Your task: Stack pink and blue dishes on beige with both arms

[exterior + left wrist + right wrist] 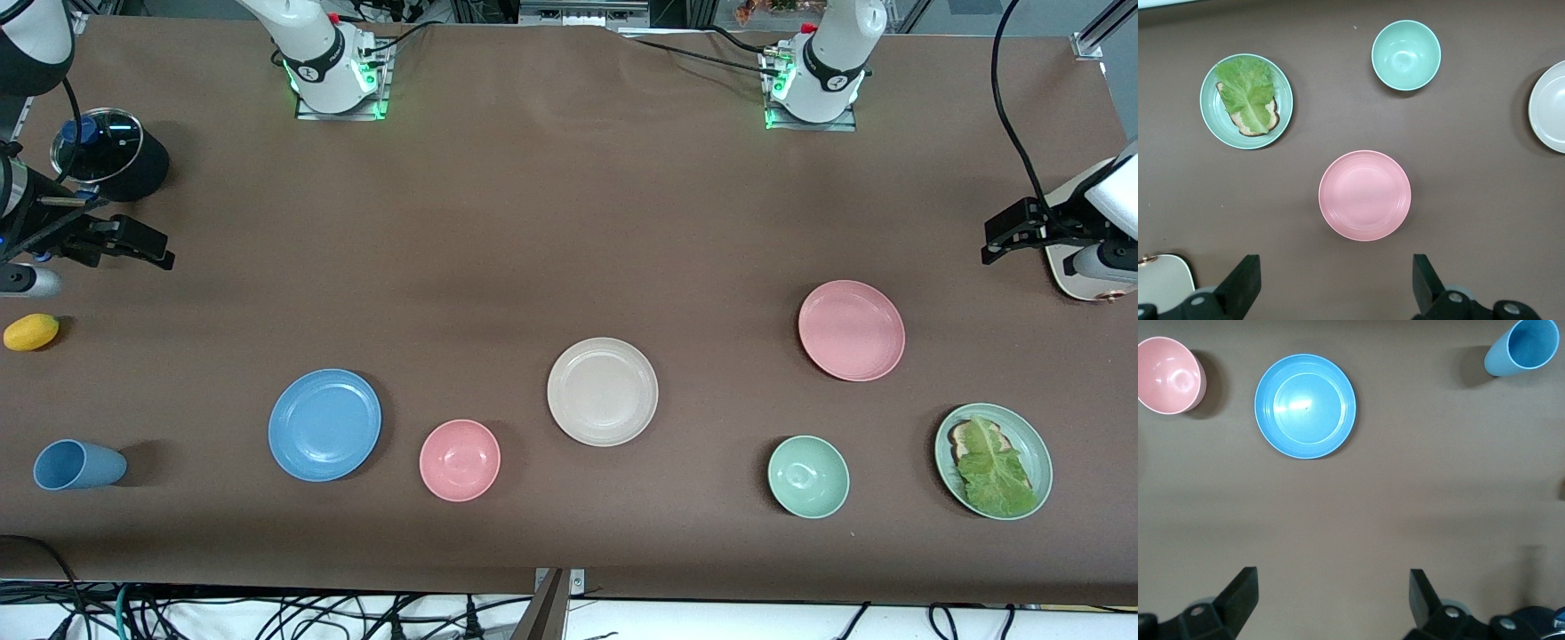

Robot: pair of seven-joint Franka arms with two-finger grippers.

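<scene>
The beige plate (602, 391) lies mid-table, and its edge shows in the left wrist view (1551, 107). The pink plate (851, 330) (1365, 195) lies toward the left arm's end, slightly farther from the front camera than the beige one. The blue plate (324, 425) (1305, 405) lies toward the right arm's end, a little nearer to the camera. All three are empty and apart. My left gripper (991, 244) (1336, 270) hangs open over bare table at its end. My right gripper (156, 249) (1333, 583) hangs open over bare table at its own end.
A pink bowl (460, 460) sits between the blue and beige plates. A green bowl (808, 476) and a green plate with lettuce (993, 460) lie nearer the camera than the pink plate. A blue cup (78, 464), a lemon (31, 332) and a lidded pot (107, 153) stand at the right arm's end.
</scene>
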